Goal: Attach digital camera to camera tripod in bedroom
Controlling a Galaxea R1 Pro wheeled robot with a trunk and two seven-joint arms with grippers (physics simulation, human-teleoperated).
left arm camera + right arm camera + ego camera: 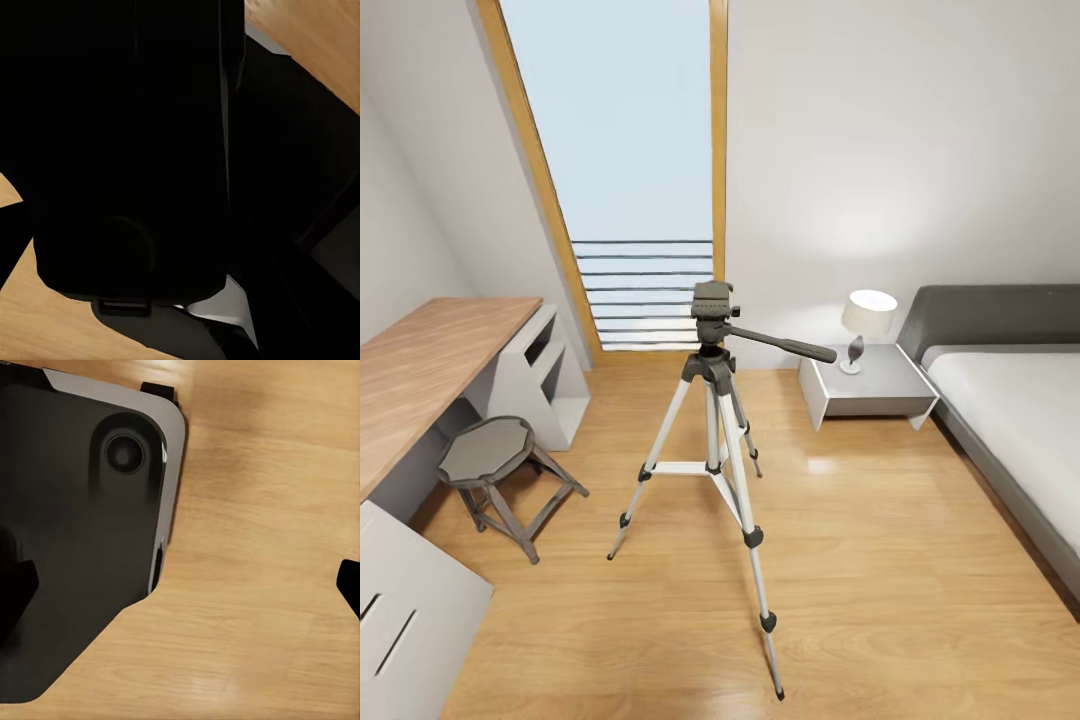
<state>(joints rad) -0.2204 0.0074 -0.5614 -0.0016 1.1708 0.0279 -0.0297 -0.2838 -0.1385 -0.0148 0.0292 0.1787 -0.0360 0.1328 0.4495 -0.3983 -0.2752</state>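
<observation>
Jaws unreadable; camera tripod (713,400) standing ahead.

Silver-legged, black-headed camera tripod (712,400)

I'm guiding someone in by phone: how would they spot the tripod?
Face the tall wood-framed window. The camera tripod stands before it, between stool and nightstand. Unlike them: three silver legs, black pan handle.
</observation>
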